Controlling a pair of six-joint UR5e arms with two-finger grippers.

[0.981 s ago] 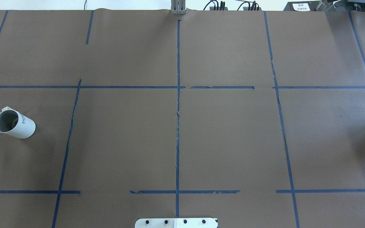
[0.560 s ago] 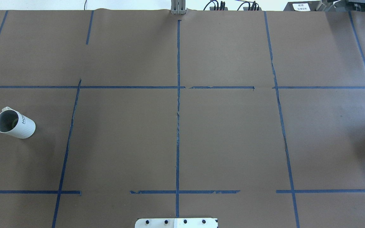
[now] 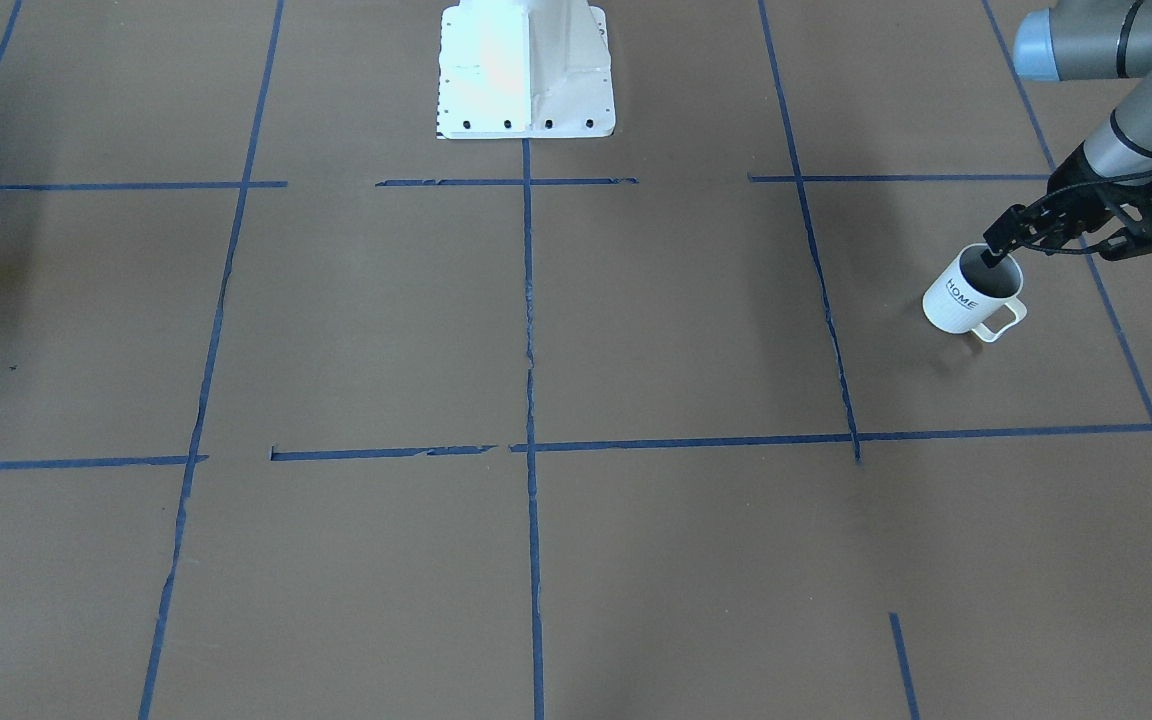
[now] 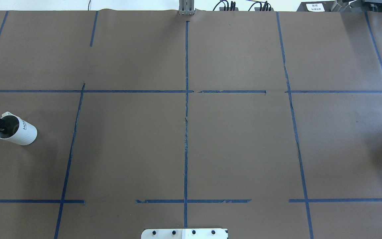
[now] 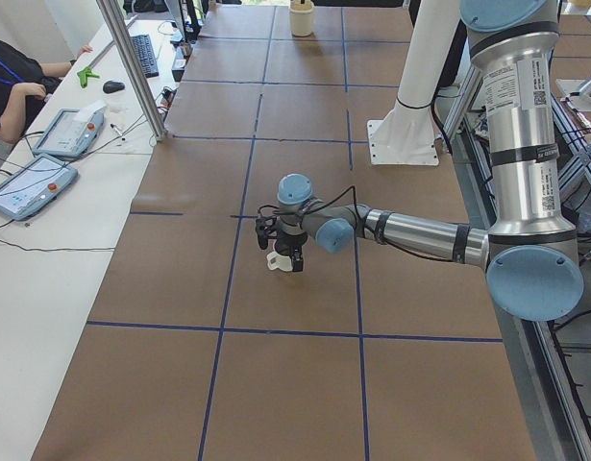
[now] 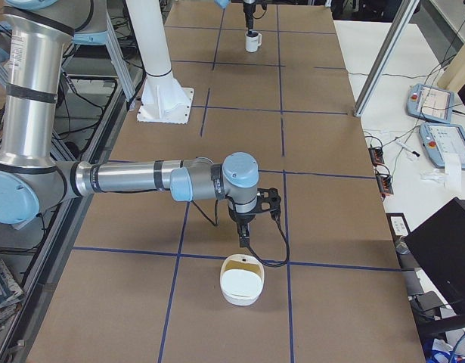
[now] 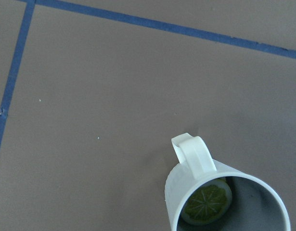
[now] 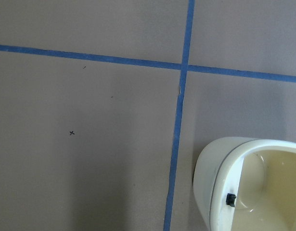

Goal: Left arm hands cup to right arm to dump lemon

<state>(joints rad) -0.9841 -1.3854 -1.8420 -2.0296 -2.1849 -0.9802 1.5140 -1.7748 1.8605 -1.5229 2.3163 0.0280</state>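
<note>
**A:** ok so where's the cup (image 4: 20, 132) sitting right now?

**B:** It's way out at the robot's left end of the brown tabletop (image 4: 244, 149), standing upright, with the handle pointing away from the robot. The wrist cam looks straight down into it, and the lemon (image 7: 208, 202) is lying flat on the bottom. Looks like a slice, tbh.

**A:** and the left fingers (image 3: 991, 255)? Got hold of it?

**B:** Nope. They point down right over the mouth, and one tip dips inside near the rim. They look parted to me, with nothing clamped.

**A:** what about the other side?

**B:** The right fingers (image 6: 242, 236) are well apart from all that, at the opposite end. They hang over the paper next to a cream bowl (image 6: 242, 283), close to a blue tape (image 8: 176, 120) crossing. Only the side cam catches them, so I can't tell whether they're spread or closed.
</note>
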